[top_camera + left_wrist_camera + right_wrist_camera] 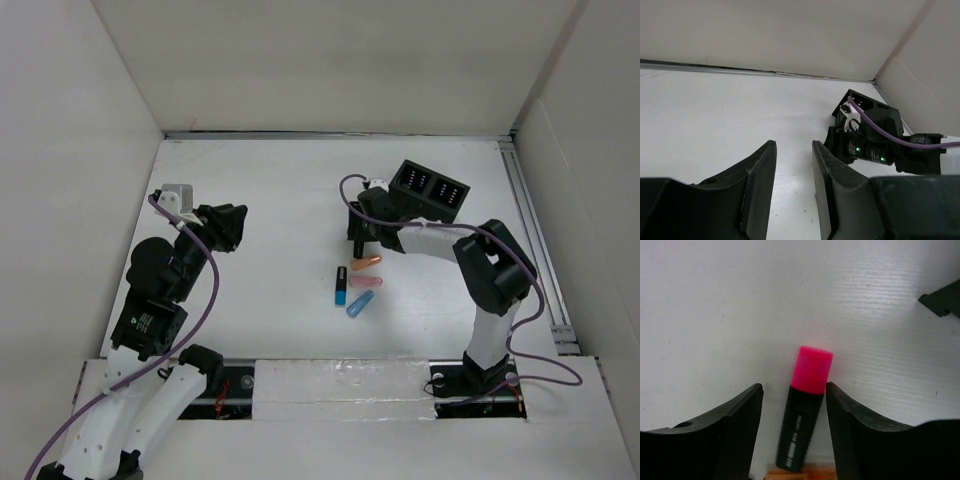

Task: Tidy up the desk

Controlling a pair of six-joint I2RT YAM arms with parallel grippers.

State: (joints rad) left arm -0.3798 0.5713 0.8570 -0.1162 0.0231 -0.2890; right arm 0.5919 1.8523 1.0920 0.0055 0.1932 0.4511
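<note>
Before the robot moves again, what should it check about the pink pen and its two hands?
1. The right hand is open: ok, fingers apart.
2. The pink-capped highlighter sits between its fingers: ok, lying flat on the desk.
3. Highlighter gripped: not ok, desk shows between it and one finger.
4. The orange marker is clear of the highlighter's end: cannot tell, they look very close.
5. The left hand is empty: ok, nothing between its fingers.
6. The left hand is out of the way: ok, it is far across the desk.
</note>
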